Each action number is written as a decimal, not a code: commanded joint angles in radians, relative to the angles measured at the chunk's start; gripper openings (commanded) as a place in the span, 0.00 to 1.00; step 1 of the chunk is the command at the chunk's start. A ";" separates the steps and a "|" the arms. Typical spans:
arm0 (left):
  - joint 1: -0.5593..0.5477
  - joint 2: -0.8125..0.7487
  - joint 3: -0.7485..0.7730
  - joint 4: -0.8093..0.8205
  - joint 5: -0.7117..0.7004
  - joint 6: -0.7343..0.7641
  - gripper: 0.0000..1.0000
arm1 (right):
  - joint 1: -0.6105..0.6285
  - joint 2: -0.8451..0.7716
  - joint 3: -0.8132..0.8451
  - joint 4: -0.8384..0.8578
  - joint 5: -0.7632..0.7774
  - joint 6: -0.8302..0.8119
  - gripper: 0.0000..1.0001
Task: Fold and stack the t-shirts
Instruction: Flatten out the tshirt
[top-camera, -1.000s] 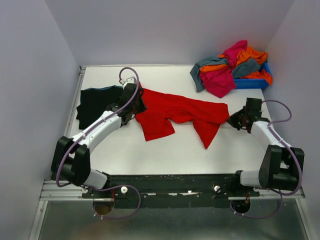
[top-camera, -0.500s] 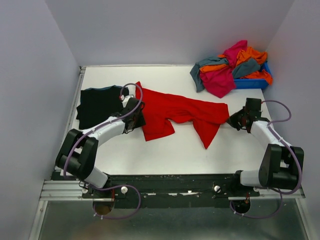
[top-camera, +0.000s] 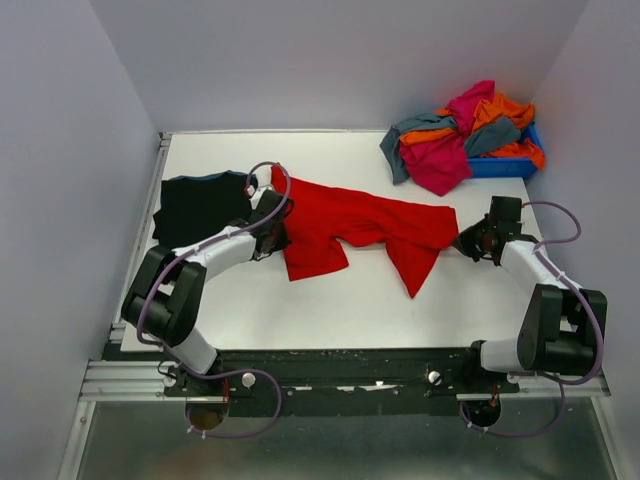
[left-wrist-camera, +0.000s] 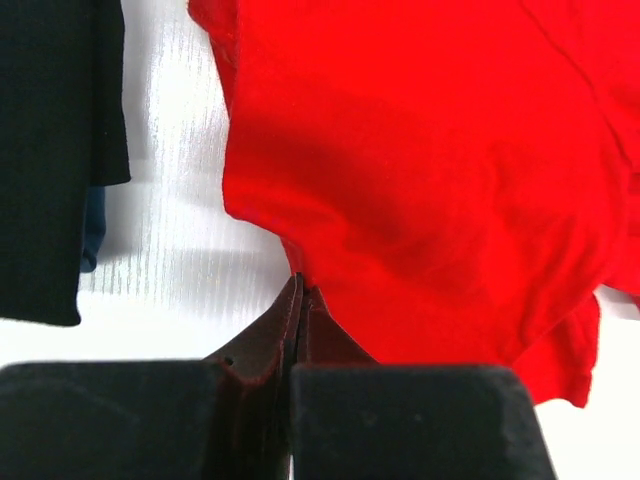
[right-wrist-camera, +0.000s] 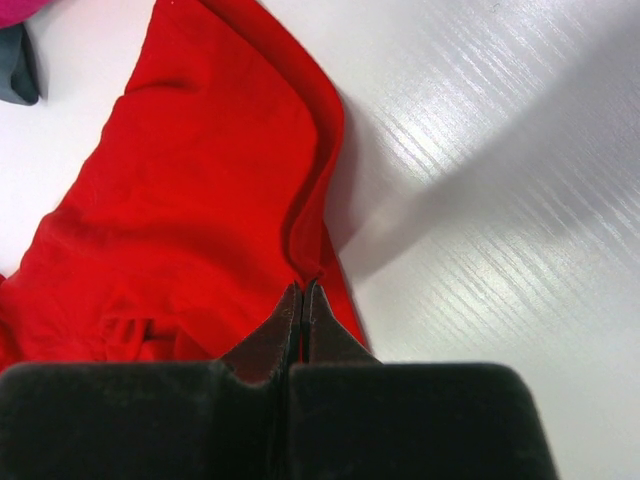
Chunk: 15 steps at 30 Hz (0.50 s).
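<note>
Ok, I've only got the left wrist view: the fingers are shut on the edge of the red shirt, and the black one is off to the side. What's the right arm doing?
Observer: The right gripper is shut too, pinching a folded edge of the same red t-shirt at its opposite end. The shirt lies spread out on the table.
Operator: And are there more shirts waiting that I can't see?
Observer: Yes, a heap of shirts, magenta, orange and grey-teal, is piled over the blue bin at the table's far right corner.
</note>
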 joint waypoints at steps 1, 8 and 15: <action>-0.019 -0.064 0.067 -0.073 0.004 0.012 0.00 | -0.004 0.010 0.012 0.021 -0.001 -0.011 0.01; -0.094 -0.045 0.223 -0.231 -0.142 0.066 0.00 | -0.004 0.029 0.020 0.018 -0.018 -0.015 0.01; -0.094 -0.128 0.162 -0.292 -0.156 0.082 0.00 | -0.004 0.011 0.018 0.012 -0.008 -0.015 0.01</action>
